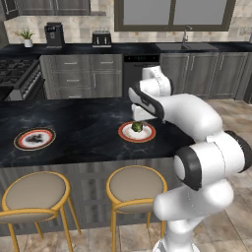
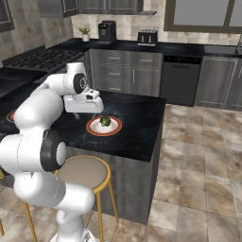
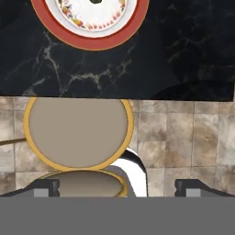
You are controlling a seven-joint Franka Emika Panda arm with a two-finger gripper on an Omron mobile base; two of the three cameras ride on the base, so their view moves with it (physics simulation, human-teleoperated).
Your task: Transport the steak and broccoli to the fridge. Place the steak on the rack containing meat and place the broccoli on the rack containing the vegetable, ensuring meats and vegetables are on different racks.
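Broccoli (image 1: 137, 127) on red-rimmed plate (image 1: 126, 135), below and beyond open gripper (image 3: 117, 187).

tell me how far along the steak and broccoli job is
Nothing looks done yet. The broccoli sits on its red-rimmed plate on the black island counter. The gripper hangs over the counter edge near that plate, fingers spread and empty. Picking up both items and carrying them to the fridge racks is left.

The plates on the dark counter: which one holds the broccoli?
The red-rimmed plate nearer the arm, just below the pincer, holds the broccoli. The other plate, farther left, carries only something dark.
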